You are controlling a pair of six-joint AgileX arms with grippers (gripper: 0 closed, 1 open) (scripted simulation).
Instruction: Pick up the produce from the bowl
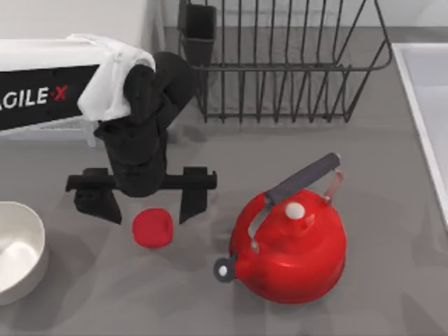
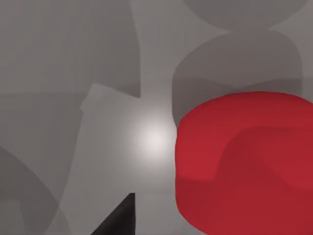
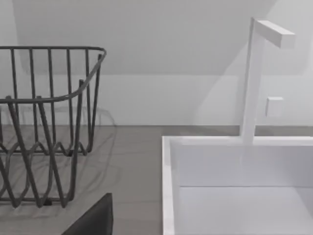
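Observation:
The produce (image 1: 152, 228) is a small red rounded fruit lying on the grey table, right of the bowl and apart from it. The white bowl (image 1: 17, 255) sits at the table's left edge, its pale inside bare where it shows. My left gripper (image 1: 145, 210) hangs open just above and behind the produce, one black finger on each side of it, holding nothing. In the left wrist view the produce (image 2: 244, 161) looms large and close, beside one dark fingertip (image 2: 120, 218). A dark part of my right gripper (image 3: 93, 220) shows near the sink.
A large red kettle (image 1: 290, 245) with a dark handle stands right of the produce. A wire dish rack (image 1: 280, 63) stands at the back. A white sink (image 1: 427, 112) with a faucet (image 3: 254, 78) runs along the right edge.

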